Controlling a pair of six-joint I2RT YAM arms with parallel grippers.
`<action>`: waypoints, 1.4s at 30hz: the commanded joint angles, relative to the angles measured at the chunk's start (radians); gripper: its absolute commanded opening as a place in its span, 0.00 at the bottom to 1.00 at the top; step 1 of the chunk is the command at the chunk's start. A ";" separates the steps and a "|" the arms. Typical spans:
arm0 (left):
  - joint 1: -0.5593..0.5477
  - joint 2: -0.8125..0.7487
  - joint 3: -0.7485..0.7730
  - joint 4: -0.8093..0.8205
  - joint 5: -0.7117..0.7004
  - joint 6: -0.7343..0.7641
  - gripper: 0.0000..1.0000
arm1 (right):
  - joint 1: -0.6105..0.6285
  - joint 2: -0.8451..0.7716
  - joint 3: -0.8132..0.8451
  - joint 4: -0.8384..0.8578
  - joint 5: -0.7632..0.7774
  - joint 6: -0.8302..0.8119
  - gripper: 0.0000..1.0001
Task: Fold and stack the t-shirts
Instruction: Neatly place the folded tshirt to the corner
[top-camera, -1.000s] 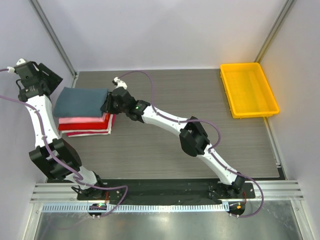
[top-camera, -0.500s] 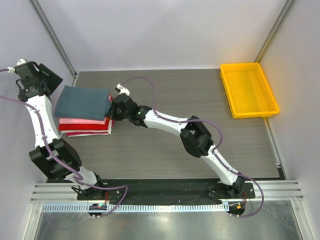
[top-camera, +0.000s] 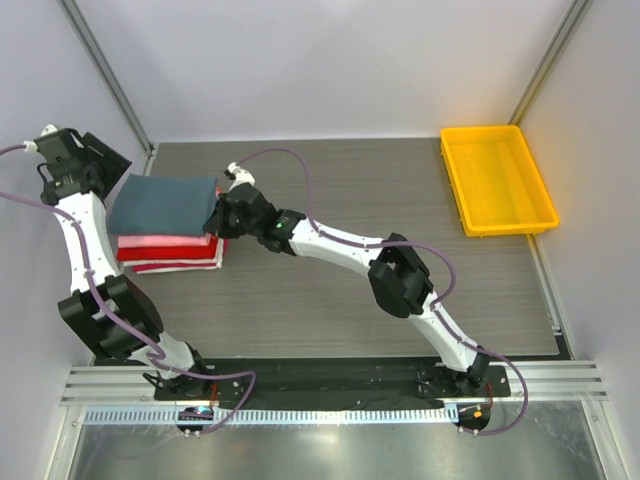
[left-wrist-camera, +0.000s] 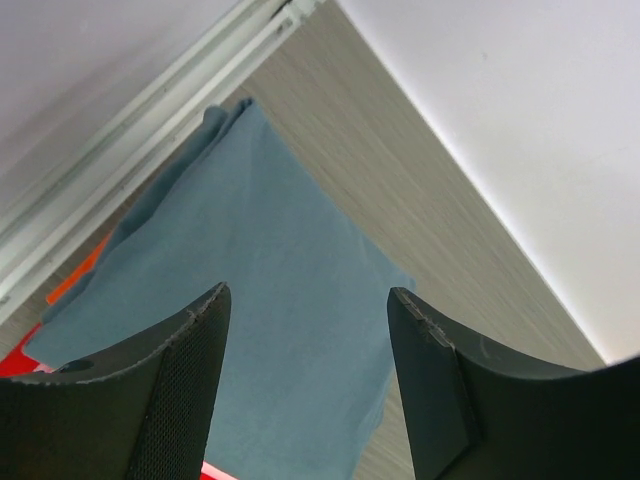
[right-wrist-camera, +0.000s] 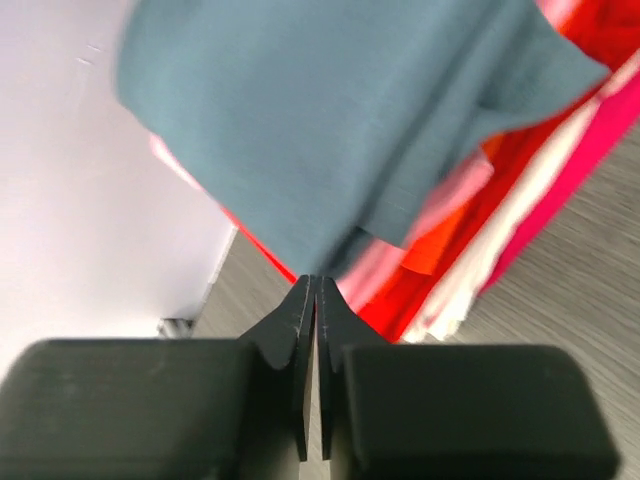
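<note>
A stack of folded t-shirts lies at the table's left. The slate blue-grey one (top-camera: 165, 203) is on top, over pink (top-camera: 150, 241), red (top-camera: 170, 252) and white layers. My right gripper (top-camera: 217, 213) is at the stack's right edge. In the right wrist view its jaws (right-wrist-camera: 315, 280) are shut, and their tips meet the hanging edge of the blue-grey shirt (right-wrist-camera: 330, 110). Whether cloth is pinched I cannot tell. My left gripper (left-wrist-camera: 308, 295) hangs open above the blue-grey shirt (left-wrist-camera: 270, 250), apart from it, near the stack's far left corner (top-camera: 103, 168).
A yellow plastic tray (top-camera: 510, 228) stands at the far right of the table. Walls close in the left side, right behind the stack. The right arm (top-camera: 340, 240) stretches diagonally across the table's middle.
The right gripper's jaws have closed at the stack's right edge, and its wrist has shifted slightly. The left arm has barely moved and stays open.
</note>
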 joint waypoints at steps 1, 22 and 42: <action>0.012 -0.018 -0.062 0.055 0.048 -0.049 0.65 | -0.003 -0.029 0.133 0.057 -0.043 -0.005 0.06; 0.229 0.044 -0.432 0.457 0.456 -0.420 0.52 | -0.089 0.367 0.434 0.134 -0.419 0.650 0.01; 0.315 0.021 -0.557 0.355 0.370 -0.370 0.54 | -0.123 0.252 0.371 0.090 -0.422 0.565 0.01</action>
